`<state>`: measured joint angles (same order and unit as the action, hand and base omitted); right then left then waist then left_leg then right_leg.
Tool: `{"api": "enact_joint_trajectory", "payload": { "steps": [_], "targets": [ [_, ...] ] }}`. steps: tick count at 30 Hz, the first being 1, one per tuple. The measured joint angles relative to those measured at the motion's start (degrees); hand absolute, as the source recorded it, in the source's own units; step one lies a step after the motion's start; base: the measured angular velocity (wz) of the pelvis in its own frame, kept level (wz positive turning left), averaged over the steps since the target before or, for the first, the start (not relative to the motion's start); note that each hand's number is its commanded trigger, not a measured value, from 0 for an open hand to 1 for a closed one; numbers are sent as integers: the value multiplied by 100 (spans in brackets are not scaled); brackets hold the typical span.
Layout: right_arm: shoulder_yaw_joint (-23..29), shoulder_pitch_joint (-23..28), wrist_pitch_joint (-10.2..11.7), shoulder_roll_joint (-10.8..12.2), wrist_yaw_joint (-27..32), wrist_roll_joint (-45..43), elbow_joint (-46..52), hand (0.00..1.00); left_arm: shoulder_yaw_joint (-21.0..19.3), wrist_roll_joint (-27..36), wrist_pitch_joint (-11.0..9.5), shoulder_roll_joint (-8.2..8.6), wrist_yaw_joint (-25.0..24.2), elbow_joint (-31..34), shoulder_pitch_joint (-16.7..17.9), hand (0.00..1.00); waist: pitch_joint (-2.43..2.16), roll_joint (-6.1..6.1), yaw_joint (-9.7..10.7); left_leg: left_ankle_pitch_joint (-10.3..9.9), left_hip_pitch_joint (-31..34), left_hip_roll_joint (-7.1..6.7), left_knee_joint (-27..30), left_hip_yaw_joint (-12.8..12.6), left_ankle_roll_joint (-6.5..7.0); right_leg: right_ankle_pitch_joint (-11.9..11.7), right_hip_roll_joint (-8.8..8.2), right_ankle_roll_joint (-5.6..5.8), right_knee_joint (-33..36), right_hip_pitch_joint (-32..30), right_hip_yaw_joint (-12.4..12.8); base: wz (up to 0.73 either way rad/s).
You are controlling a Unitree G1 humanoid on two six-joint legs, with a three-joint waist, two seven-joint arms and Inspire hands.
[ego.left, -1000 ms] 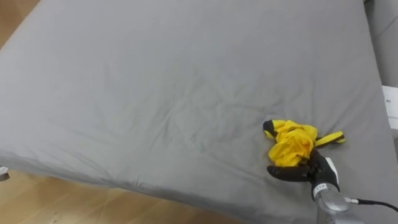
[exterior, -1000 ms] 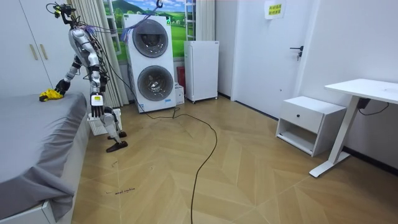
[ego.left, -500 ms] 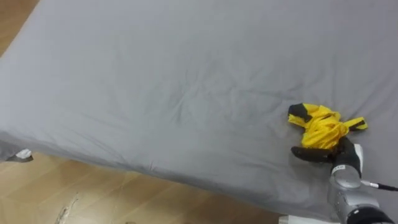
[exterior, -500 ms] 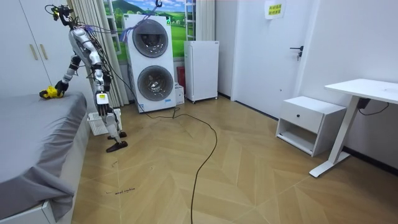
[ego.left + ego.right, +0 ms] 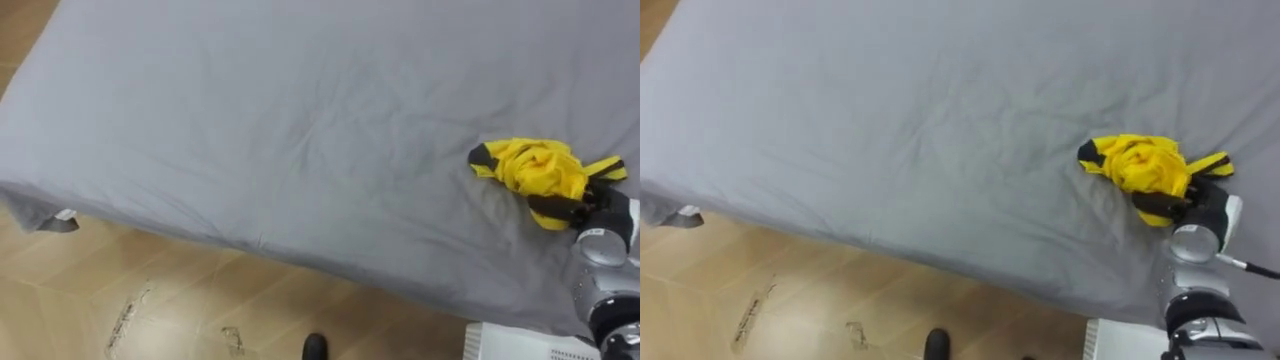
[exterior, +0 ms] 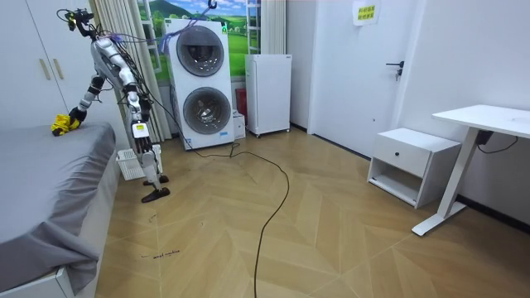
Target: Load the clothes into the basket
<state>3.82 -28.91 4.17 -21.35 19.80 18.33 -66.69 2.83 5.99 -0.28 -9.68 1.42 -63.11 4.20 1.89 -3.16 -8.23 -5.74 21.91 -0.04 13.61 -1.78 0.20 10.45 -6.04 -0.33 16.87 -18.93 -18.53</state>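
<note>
Right robot hand (image 5: 603, 215) closes on a bunched yellow garment (image 5: 535, 168) with black trim.

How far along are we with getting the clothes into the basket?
Under way: the grasp. The right hand is closing its fingers on the yellow garment on the grey bed. Being grasped: that garment alone. Left: carrying it to the white basket on the floor beside the bed.

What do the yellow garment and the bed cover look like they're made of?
Yellow garment: thin, soft fabric, probably a light knit with black trim; it bunches into small folds at the right robot hand. Bed cover: matte grey woven cloth, likely cotton; shallow creases, no shine.
</note>
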Motion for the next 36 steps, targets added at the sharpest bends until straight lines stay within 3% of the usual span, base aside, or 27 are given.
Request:
{"api": "enact_joint_trajectory", "payload": {
  "steps": [9,15,18,22,26,33,36],
  "targets": [
    [-4,7,-7,-66,-206,-15,25,100,100,4,-8,5,0,41,-110,0,1,13,147,0,-190,-19,-113,7,0,10,-53,9,160,95,-15,2],
    [-15,663,-163,-30,-262,-4,745,100,70,6,6,-47,29,142,-3,0,-1,253,199,0,-668,-90,-233,-12,1,70,-77,102,34,582,117,4],
    [-29,1037,-191,28,-354,62,1348,100,26,6,5,-69,77,315,117,0,-31,434,282,0,-892,-99,-250,-81,0,76,-57,121,-169,893,124,0],
    [-28,1506,-187,120,-493,59,1631,100,-77,9,-15,-82,90,448,346,0,-146,602,376,-2,-1340,-79,-327,-141,-2,67,5,135,-408,1402,128,2],
    [-19,1787,-235,127,-550,128,1685,100,-97,8,-17,-79,150,608,554,0,-194,614,486,-11,-1587,-62,-395,-151,-10,88,56,135,-572,1674,187,0],
    [44,2409,-252,130,-621,23,2465,100,-439,0,8,-79,183,680,763,0,-198,606,728,-133,-1945,68,-505,-445,-38,47,186,104,-604,1828,491,-22],
    [247,2667,-289,147,-636,-83,3056,100,-555,-23,40,-59,167,681,800,0,-196,586,763,-137,-2147,103,-596,-722,-41,31,219,98,-585,1841,737,-43]
  ]
}}
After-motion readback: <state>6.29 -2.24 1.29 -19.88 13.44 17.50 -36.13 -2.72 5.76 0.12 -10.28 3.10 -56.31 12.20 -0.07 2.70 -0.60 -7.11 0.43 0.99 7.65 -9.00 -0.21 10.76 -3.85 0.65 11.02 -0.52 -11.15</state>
